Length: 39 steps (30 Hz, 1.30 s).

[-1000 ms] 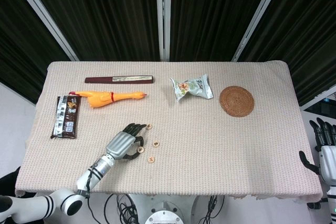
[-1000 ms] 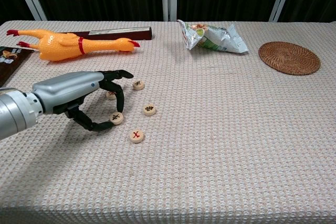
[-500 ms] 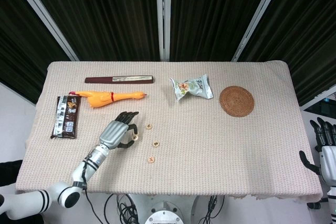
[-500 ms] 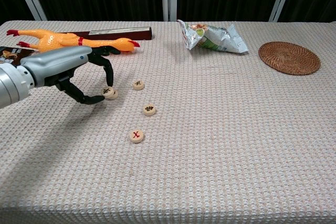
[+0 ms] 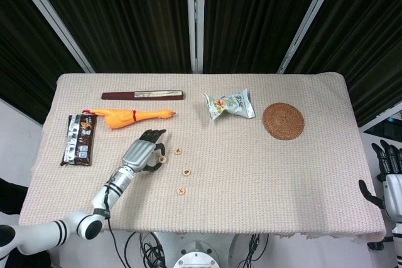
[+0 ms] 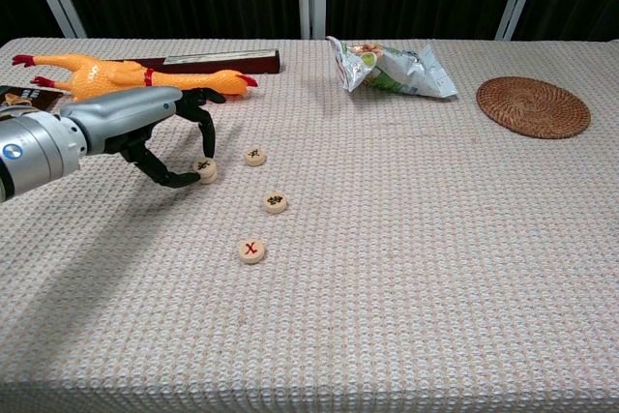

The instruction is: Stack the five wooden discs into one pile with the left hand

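My left hand (image 6: 145, 128) (image 5: 141, 154) reaches in from the left and pinches a wooden disc (image 6: 205, 169) (image 5: 162, 160) between thumb and a fingertip. That disc appears to lie on top of another one on the cloth. Three single discs lie to its right: one just beside it (image 6: 254, 155) (image 5: 178, 151), one nearer me (image 6: 276, 202) (image 5: 186, 171), and one marked with a red X (image 6: 252, 250) (image 5: 181, 189) closest to the front. My right hand (image 5: 389, 174) hangs off the table's right edge, fingers apart, holding nothing.
Behind the left hand lie a yellow rubber chicken (image 6: 126, 77), a dark flat box (image 5: 143, 95) and a brown snack packet (image 5: 79, 139). A green snack bag (image 6: 392, 67) and a woven coaster (image 6: 533, 106) sit at the back right.
The left hand lifted a disc from the front of the group, carried it back and left, and lowered it onto the leftmost disc. The right hand has not moved.
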Each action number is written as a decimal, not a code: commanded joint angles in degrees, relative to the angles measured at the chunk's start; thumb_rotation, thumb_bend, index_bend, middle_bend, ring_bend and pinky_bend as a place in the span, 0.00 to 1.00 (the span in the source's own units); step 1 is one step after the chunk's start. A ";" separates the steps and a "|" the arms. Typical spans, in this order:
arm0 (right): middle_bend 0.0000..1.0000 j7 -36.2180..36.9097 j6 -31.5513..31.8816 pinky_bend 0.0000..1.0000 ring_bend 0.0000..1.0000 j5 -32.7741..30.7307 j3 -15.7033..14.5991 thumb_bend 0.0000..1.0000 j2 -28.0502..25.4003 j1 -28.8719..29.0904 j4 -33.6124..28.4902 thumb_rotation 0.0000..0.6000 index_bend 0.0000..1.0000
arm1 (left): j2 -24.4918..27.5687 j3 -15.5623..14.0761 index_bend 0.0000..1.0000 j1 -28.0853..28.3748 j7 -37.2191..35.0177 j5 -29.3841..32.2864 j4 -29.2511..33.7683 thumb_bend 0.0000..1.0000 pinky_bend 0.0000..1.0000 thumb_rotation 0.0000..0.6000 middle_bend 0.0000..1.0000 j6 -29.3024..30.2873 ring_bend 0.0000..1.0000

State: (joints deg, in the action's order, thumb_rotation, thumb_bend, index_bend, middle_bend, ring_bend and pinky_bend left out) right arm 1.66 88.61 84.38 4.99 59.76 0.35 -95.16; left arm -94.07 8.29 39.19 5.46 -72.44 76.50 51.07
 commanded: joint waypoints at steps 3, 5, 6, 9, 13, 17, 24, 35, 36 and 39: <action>0.00 0.09 0.02 0.00 0.00 -0.09 0.07 0.28 -0.01 -0.01 0.00 1.00 0.00 | -0.25 -0.10 0.50 0.07 -0.88 0.06 -0.62 0.31 0.00 1.00 0.02 -0.02 0.00; 0.00 0.08 0.01 0.00 0.00 -0.10 0.05 0.28 -0.01 -0.03 -0.02 1.00 0.00 | -0.35 -0.13 0.50 0.10 -1.10 0.03 -0.88 0.31 0.00 1.00 0.02 0.05 0.00; 0.00 0.06 0.01 0.00 0.00 -0.10 0.04 0.28 -0.02 -0.04 -0.05 1.00 0.00 | -0.39 -0.14 0.50 0.13 -1.10 0.10 -0.94 0.31 0.00 1.00 0.02 0.07 0.00; 0.00 0.03 -0.09 0.00 0.00 -0.13 0.03 0.28 -0.03 -0.02 -0.05 1.00 0.00 | -0.55 -0.13 0.50 0.15 -0.70 0.59 -0.91 0.31 0.00 1.00 0.02 0.12 0.00; 0.00 -0.01 -0.22 0.00 0.00 -0.25 0.06 0.28 -0.03 0.03 -0.07 1.00 0.00 | -0.77 -0.25 0.49 0.26 -0.68 0.79 -0.99 0.31 0.00 1.00 0.02 0.00 0.00; 0.00 0.05 -0.17 0.00 0.00 -0.33 0.09 0.28 -0.06 -0.02 -0.08 1.00 0.00 | -1.14 -0.31 0.47 0.35 -0.86 0.84 -1.44 0.31 0.00 1.00 0.02 0.03 0.00; 0.00 0.21 -0.24 0.00 0.00 -0.36 0.10 0.28 -0.12 -0.02 -0.05 1.00 0.00 | -1.30 -0.39 0.43 0.38 -0.77 0.90 -1.66 0.31 0.00 1.00 0.02 0.34 0.00; 0.00 0.39 0.03 0.00 0.00 -0.31 0.16 0.28 -0.07 -0.13 -0.07 1.00 0.00 | -0.37 -0.62 0.37 0.00 -0.17 1.08 -0.03 0.30 0.00 1.00 0.02 1.14 0.00; 0.00 0.44 0.09 0.00 0.00 -0.30 0.17 0.28 -0.06 -0.15 -0.04 1.00 0.00 | -0.10 -0.64 0.36 -0.21 -0.14 0.92 0.54 0.30 0.00 1.00 0.02 1.63 0.00; 0.00 0.45 0.09 0.00 0.00 -0.26 0.16 0.28 -0.05 -0.16 -0.01 1.00 0.00 | 0.77 -0.88 0.36 -0.68 -0.05 -0.15 2.51 0.30 0.00 1.00 0.02 3.05 0.00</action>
State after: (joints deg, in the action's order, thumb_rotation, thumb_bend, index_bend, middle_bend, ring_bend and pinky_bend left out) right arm 2.11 88.70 84.11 5.15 59.71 0.19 -95.17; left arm -93.74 7.53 38.78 5.35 -72.06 78.24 53.49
